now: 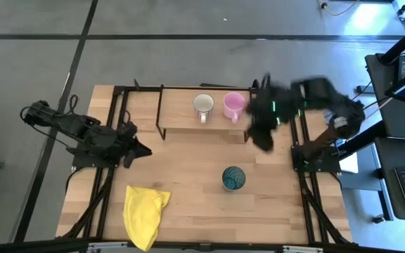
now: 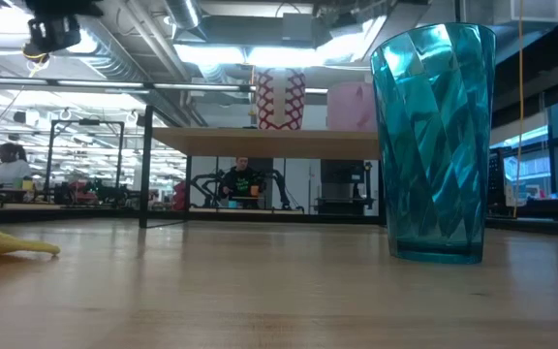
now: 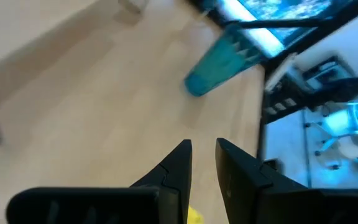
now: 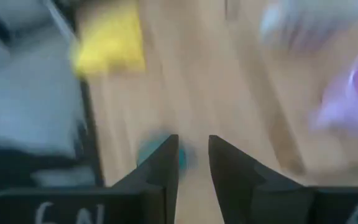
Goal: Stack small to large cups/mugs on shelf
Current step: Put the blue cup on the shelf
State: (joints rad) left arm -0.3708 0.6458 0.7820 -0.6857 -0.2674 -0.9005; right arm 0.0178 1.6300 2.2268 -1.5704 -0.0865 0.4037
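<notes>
The white mug (image 1: 203,105) and the pink mug (image 1: 233,106) stand side by side on the light-wood shelf (image 1: 181,116) at the table's far side; both also show in the low view, white (image 2: 281,100) and pink (image 2: 352,107). The teal handleless cup (image 1: 233,178) stands upright on the table, near and to the right of centre, large in the low view (image 2: 439,145). My right gripper (image 1: 262,140), blurred, is part open and empty just off the shelf's right end, beside the pink mug. My left gripper (image 1: 143,150) is part open and empty at the table's left.
A yellow cloth (image 1: 145,214) lies crumpled at the table's near left corner. The shelf's black wire frame (image 1: 162,112) stands around the board. Bare wood lies between the shelf and the teal cup. A person sits in the room beyond (image 2: 242,184).
</notes>
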